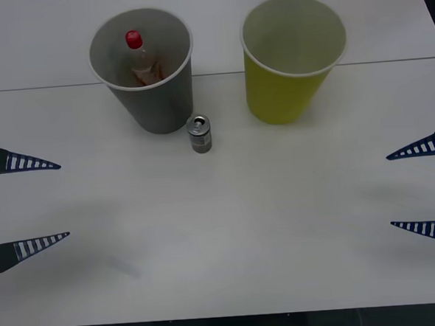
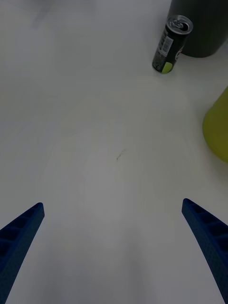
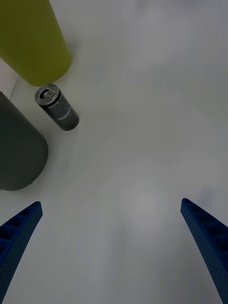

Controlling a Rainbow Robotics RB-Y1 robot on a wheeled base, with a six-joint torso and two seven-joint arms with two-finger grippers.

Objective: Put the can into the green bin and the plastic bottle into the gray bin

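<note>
Silver-gray metal drink can [image 1: 199, 133], upright at frame centre: light, rigid, slippery; best pinched mid-body. Left gripper [image 1: 37, 202], right gripper [image 1: 420, 189]: spread, empty.

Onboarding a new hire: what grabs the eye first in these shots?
Two big bins stand side by side at the table's far side: the gray bin with the plastic bottle already inside, and the green bin, nothing visible inside. The can stands upright on the table just in front of the gray bin. The left claw and right claw wait open at the table's sides.
</note>
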